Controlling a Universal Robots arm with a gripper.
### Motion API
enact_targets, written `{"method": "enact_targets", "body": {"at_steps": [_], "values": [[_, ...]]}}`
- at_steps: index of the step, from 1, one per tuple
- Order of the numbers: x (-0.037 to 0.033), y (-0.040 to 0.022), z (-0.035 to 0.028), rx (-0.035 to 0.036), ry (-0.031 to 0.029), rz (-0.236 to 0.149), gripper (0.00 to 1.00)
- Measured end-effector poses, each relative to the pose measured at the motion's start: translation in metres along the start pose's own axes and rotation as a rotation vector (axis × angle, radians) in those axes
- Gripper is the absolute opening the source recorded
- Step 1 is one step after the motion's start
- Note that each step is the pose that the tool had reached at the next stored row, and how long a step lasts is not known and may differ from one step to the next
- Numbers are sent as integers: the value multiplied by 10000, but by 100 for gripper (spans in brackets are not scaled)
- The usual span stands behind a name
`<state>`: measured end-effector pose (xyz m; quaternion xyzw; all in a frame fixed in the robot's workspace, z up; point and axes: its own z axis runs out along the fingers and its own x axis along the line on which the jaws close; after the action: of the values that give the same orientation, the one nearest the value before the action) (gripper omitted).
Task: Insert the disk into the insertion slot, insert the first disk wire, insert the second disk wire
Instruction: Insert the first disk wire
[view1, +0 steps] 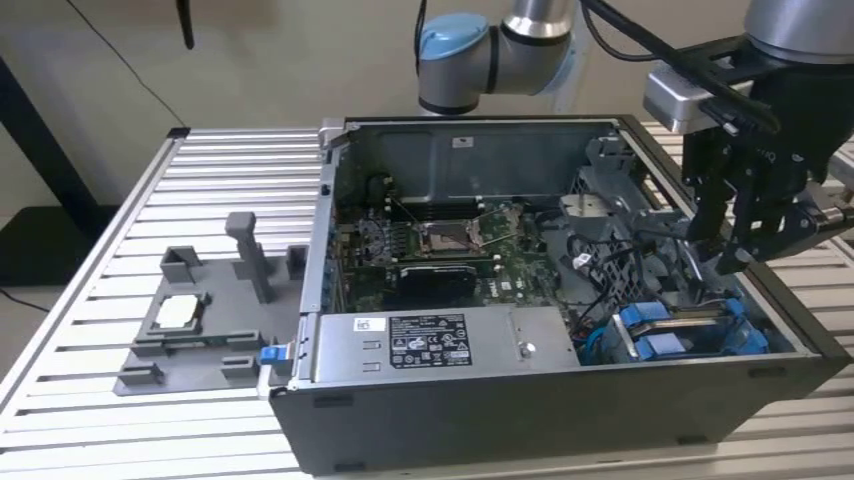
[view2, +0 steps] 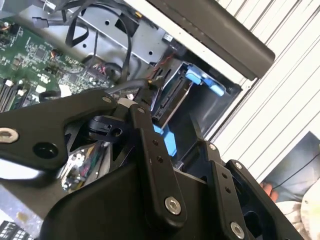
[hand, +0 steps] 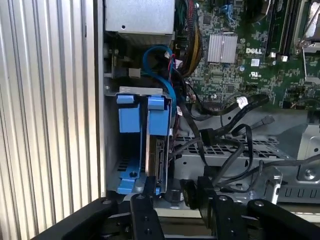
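The disk (hand: 159, 161) stands on edge inside the insertion slot (hand: 112, 150), a grey metal cage with blue fittings (hand: 129, 112) in the case corner at the exterior view's right (view1: 681, 335). Its connector edge shows bare, with no wire plugged in. Several loose black wires lie beside the cage, one ending in a black connector (hand: 206, 134). My gripper (hand: 175, 200) hangs just above the cage (view1: 741, 255), open, with the blue carrier showing through the gap between its fingers (view2: 170, 122). A black cable runs close past one fingertip (view2: 139, 109).
The open computer case holds a green motherboard (view1: 441, 240) and a long grey labelled power-supply box (view1: 427, 345). A grey fixture tray with upright posts (view1: 200, 320) sits on the slatted table (view1: 80, 400) at the exterior view's left.
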<state>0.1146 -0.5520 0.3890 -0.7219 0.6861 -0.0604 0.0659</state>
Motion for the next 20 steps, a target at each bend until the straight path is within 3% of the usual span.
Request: {"method": "enact_targets", "body": {"at_steps": [1, 3, 6, 8, 13, 19, 20], "values": [[-20, 0, 5, 36, 59, -38, 47], [-74, -1, 14, 39, 133, -55, 47], [-156, -2, 25, 25, 403, -103, 47], [-157, 0, 29, 23, 449, -114, 47], [-165, 30, 46, 46, 641, -146, 47], [-248, 43, 84, 266, 851, -178, 44], [-255, 43, 87, 283, 870, -182, 38]]}}
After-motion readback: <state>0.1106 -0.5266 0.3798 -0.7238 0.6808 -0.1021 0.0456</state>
